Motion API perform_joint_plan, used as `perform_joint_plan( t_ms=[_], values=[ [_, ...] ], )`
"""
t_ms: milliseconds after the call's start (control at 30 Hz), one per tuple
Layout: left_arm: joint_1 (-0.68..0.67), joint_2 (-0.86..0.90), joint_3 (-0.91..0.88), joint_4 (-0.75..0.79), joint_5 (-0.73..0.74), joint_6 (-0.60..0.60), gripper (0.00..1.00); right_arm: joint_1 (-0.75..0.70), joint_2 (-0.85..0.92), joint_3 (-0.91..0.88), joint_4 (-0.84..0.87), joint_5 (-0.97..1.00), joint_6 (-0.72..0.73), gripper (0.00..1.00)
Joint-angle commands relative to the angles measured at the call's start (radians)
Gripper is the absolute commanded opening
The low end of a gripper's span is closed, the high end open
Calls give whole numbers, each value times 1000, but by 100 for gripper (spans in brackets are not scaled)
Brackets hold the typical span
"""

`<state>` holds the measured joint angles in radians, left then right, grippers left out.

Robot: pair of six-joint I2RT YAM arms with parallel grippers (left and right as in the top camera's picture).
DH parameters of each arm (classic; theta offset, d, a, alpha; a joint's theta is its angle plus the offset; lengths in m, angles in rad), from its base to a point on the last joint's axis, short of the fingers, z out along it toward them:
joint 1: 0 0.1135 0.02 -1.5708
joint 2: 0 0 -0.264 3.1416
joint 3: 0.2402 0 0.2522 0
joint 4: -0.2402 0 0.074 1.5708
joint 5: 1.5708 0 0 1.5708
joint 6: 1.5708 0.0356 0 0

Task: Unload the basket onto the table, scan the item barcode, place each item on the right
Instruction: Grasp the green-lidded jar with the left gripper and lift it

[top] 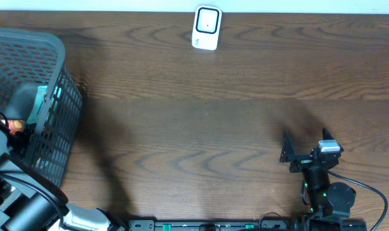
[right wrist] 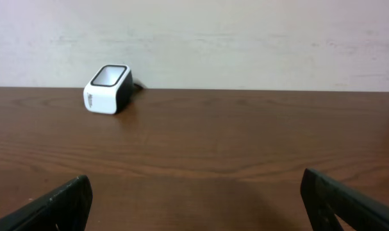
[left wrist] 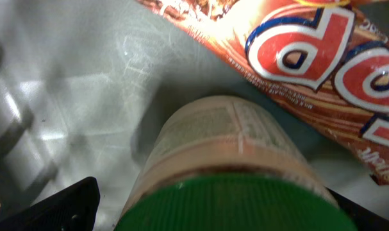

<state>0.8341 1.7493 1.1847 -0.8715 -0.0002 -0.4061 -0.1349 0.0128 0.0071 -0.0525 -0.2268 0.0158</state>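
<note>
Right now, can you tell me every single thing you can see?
Table: one, brown, under everything.
Scanner: one, white and black, table's far edge.
Basket: one, grey, table's left end.
Jar: one, beige with green lid, in the basket.
Snack packet: one, brown with red letters, beside the jar.
Left arm: one, black and white, in the basket, jaws open either side of the jar.
Right arm: one, black, table's near right, jaws open, empty.

One basket (top: pixel 59 58), one scanner (top: pixel 206 27), one jar (left wrist: pixel 226 154), one snack packet (left wrist: pixel 309 58).
</note>
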Motion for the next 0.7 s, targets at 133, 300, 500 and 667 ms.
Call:
perform_joint_plan(
  t_ms=[133, 300, 500, 667],
  values=[
    [-1, 74, -6, 27, -14, 17, 98, 10, -4, -2, -4, 9, 13, 99],
    [-1, 74, -5, 37, -12, 18, 82, 10, -4, -2, -4, 9, 13, 99],
    [-1, 72, 27, 17, -11, 17, 62, 10, -4, -2, -4, 9, 13, 99],
    [-1, 54, 119, -62, -8, 17, 60, 10, -4, -2, -4, 9, 13, 99]
  ],
)
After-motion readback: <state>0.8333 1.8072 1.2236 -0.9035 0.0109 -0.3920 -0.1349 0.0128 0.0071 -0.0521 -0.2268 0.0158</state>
